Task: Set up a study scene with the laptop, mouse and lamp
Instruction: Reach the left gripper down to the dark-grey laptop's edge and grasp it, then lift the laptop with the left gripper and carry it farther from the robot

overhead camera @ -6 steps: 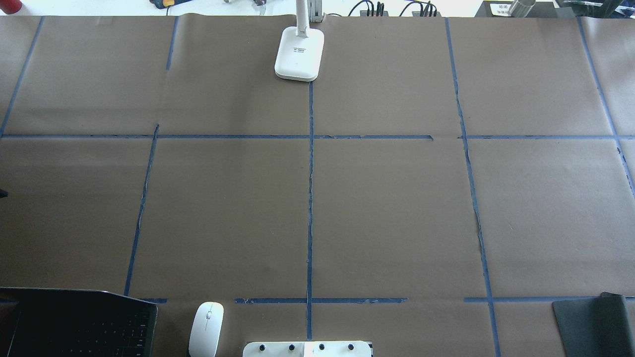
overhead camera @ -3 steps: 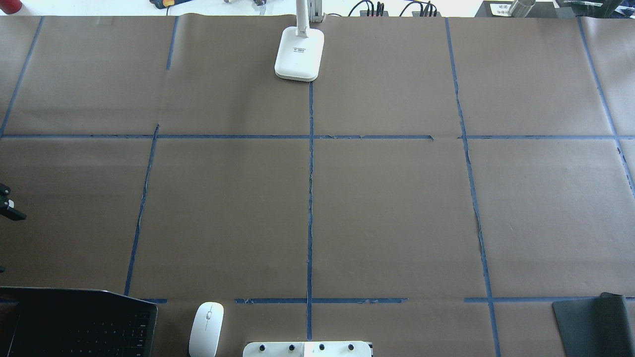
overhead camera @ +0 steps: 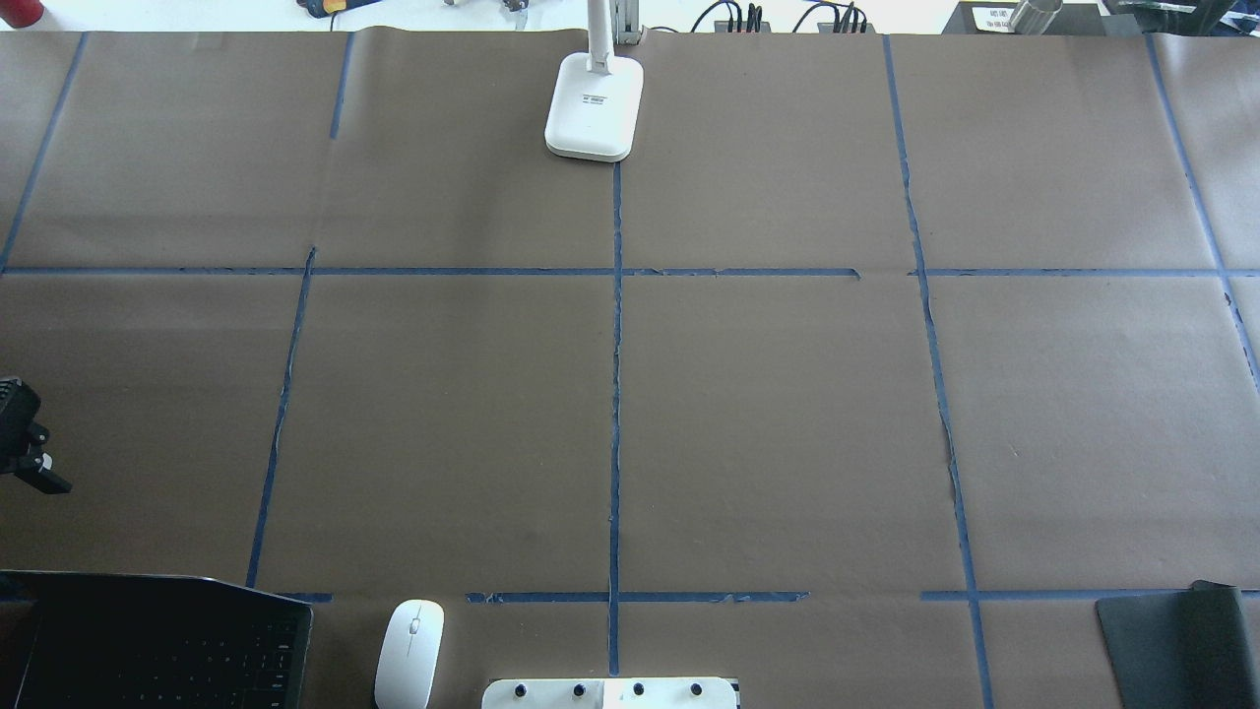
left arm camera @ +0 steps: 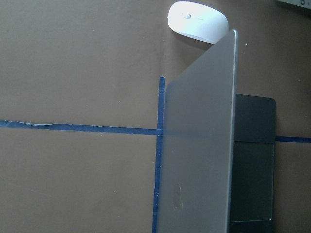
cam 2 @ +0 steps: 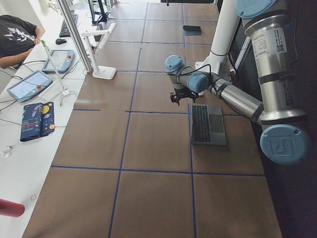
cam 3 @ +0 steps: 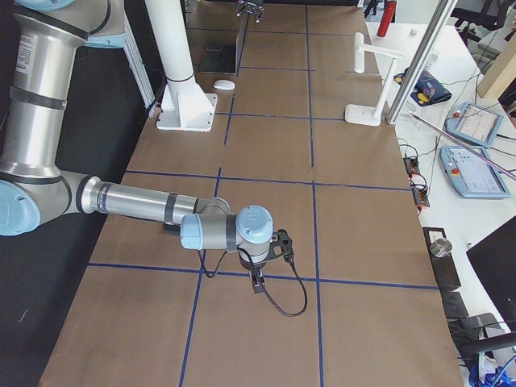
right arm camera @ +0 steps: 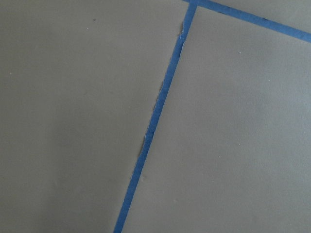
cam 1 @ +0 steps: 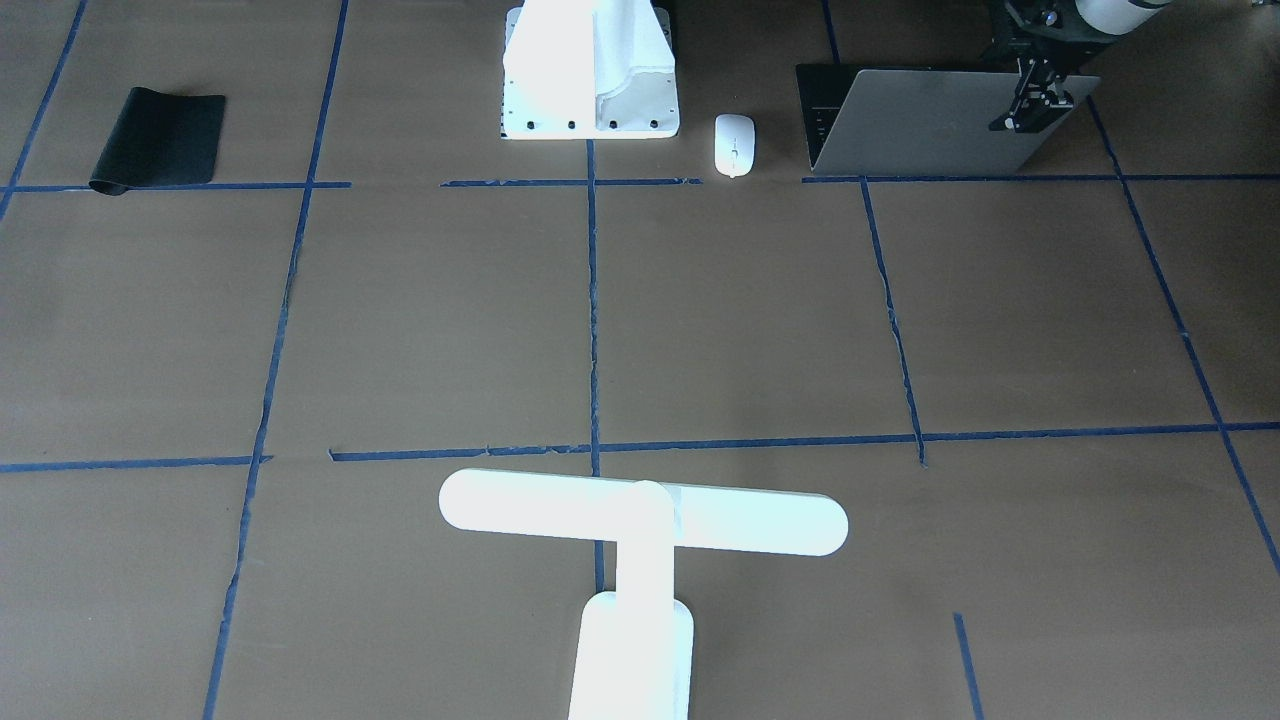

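Observation:
The open grey laptop (overhead camera: 148,640) stands at the table's near left corner, its lid (cam 1: 930,120) facing away from the robot. The white mouse (overhead camera: 409,655) lies just right of it, also in the front view (cam 1: 734,143) and the left wrist view (left arm camera: 197,22). The white lamp (cam 1: 640,515) stands at the far middle edge, where the overhead view shows its base (overhead camera: 594,103). My left gripper (overhead camera: 44,468) hovers behind the lid's left end (cam 1: 1035,110), looks open and holds nothing. My right gripper (cam 3: 262,278) shows only in the exterior right view, low over bare paper; it is open and holds nothing.
A black mat (overhead camera: 1176,645) lies at the near right corner. The white robot pedestal (overhead camera: 610,692) stands at the near middle edge. Brown paper with blue tape lines (overhead camera: 615,394) covers the table. Tablets and cables lie beyond the far edge (cam 2: 29,84).
My left gripper has come into the overhead view at the left edge and moved nearer to the laptop. The laptop, the mouse and the lamp have not moved.

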Available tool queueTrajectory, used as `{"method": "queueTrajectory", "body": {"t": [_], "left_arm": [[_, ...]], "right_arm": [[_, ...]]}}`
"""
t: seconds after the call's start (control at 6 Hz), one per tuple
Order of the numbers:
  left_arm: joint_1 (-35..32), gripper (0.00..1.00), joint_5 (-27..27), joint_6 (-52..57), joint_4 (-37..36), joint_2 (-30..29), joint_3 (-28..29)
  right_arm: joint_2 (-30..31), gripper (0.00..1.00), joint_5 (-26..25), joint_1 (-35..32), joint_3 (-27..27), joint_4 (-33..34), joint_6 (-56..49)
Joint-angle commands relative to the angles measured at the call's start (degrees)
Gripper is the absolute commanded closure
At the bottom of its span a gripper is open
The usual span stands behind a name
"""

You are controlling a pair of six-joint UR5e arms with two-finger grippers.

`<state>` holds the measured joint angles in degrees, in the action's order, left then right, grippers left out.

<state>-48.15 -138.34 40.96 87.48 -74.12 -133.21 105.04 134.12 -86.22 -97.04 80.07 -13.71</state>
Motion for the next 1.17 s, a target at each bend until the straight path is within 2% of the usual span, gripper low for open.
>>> {"method": "queueTrajectory", "body": {"t": [0.0, 0.17, 0.5, 0.67, 0.83, 1.0], "left_arm": [[1.0, 0.24, 0.0, -0.1, -0.4, 0.6, 0.8], [1.7, 0.31, 0.0, -0.3, -0.5, 0.6, 1.2], [2.0, 0.61, 0.1, -0.2, -0.1, 0.4, 1.3], [1.9, 0.80, 0.1, -0.1, 0.1, 0.4, 1.1], [1.9, 0.90, 0.1, 0.2, 0.1, 0.0, 0.8], [1.9, 0.91, 0.2, 0.4, 0.2, -0.6, 0.3]], "right_arm": [[0.1, 0.00, 0.0, 0.0, 0.0, 0.0, 0.0], [0.1, 0.00, 0.0, 0.0, 0.0, 0.0, 0.0], [0.1, 0.00, 0.0, 0.0, 0.0, 0.0, 0.0], [0.0, 0.00, 0.0, 0.0, 0.1, -0.1, 0.0], [0.0, 0.00, -0.1, 0.0, 0.1, 0.0, 0.0], [-0.1, 0.00, -0.1, 0.0, 0.1, 0.0, 0.0]]}}
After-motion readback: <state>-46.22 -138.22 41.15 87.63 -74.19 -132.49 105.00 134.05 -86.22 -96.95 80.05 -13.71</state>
